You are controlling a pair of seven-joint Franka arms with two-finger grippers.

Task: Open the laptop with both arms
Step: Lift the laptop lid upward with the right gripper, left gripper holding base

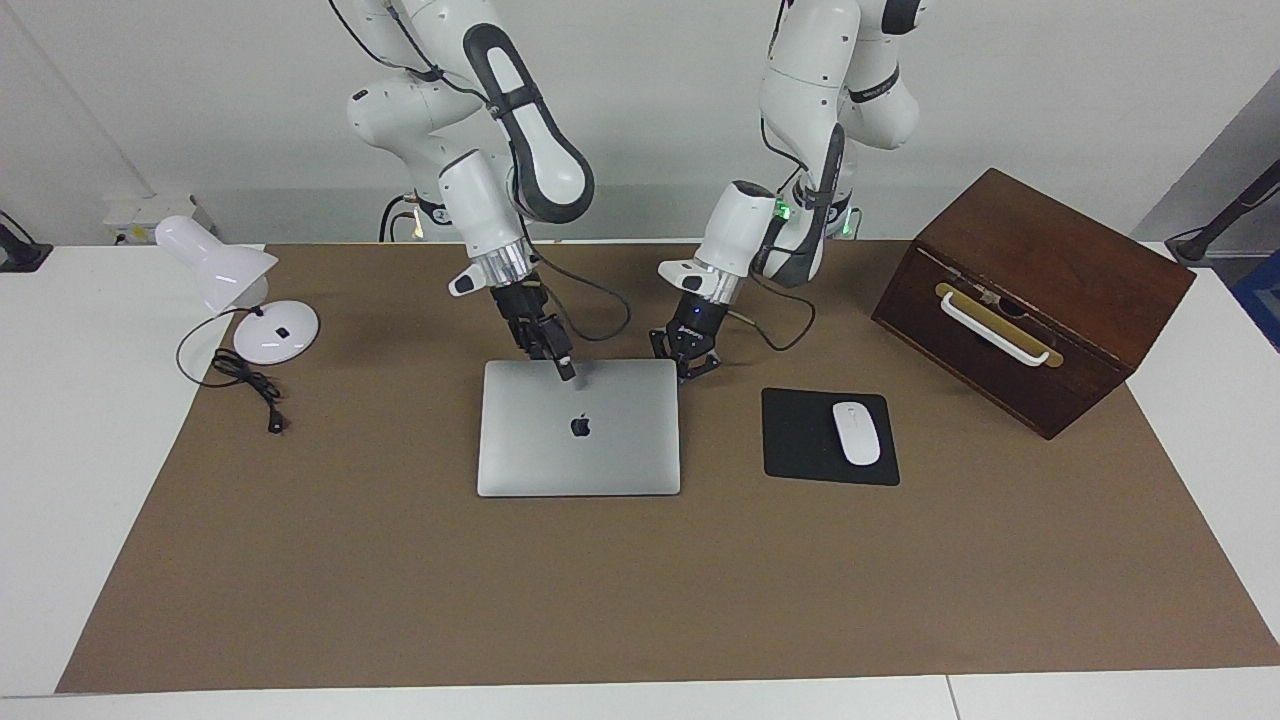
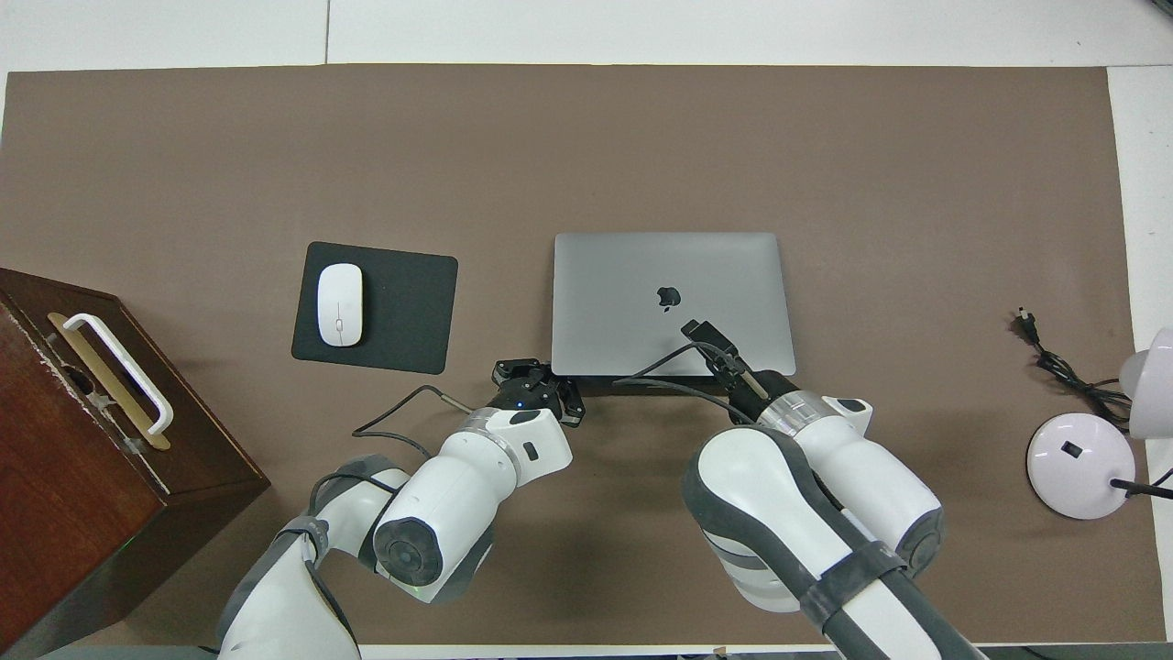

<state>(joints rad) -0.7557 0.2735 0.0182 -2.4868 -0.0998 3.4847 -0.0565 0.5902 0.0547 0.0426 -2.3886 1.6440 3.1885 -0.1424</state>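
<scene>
The laptop is shown partly open on the brown mat, its long axis running from one arm's end of the table to the other. The right gripper is seen over the lid's robot-side edge, near the logo; its fingertips are spread apart, with nothing held. The left gripper is set just beside the laptop's corner nearest the mousepad, its fingertips closed on nothing.
</scene>
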